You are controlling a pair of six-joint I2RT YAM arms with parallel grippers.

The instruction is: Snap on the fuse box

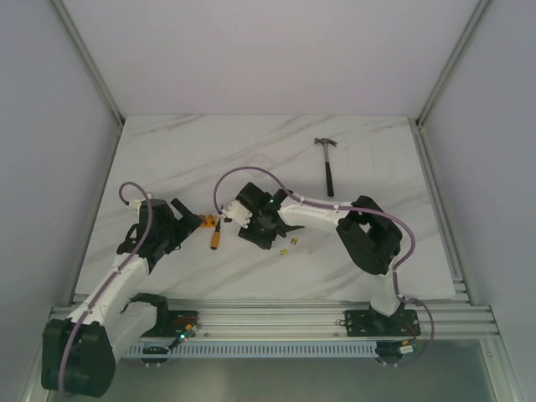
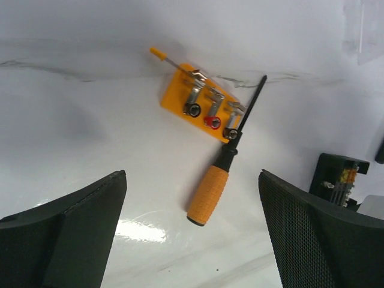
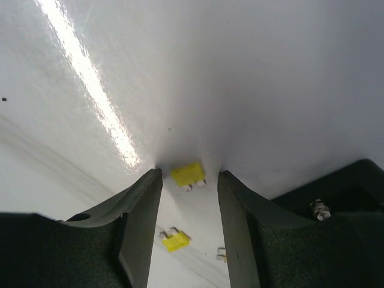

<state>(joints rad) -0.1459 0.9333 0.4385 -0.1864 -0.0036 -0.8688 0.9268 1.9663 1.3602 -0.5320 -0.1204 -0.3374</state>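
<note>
The fuse box [image 2: 338, 180] is a small black box with yellow fuses showing inside, standing at the right edge of the left wrist view, beside my left gripper's right finger. From above I cannot tell it apart from the black of the right wrist. My left gripper [image 2: 192, 174] [image 1: 186, 219] is wide open with nothing between its fingers, just short of the screwdriver's handle. My right gripper [image 3: 189, 173] [image 1: 266, 237] points down at the table, open, its fingertips either side of a loose yellow fuse [image 3: 188, 174] without touching it.
An orange block with terminals [image 2: 201, 102] [image 1: 205, 222] and an orange-handled screwdriver [image 2: 215, 183] [image 1: 216, 239] lie between the arms. More loose yellow fuses [image 3: 176, 240] [image 1: 286, 249] lie by the right gripper. A hammer [image 1: 328, 164] lies at the back right. A clear plastic piece [image 2: 363, 30] shows at top right in the left wrist view.
</note>
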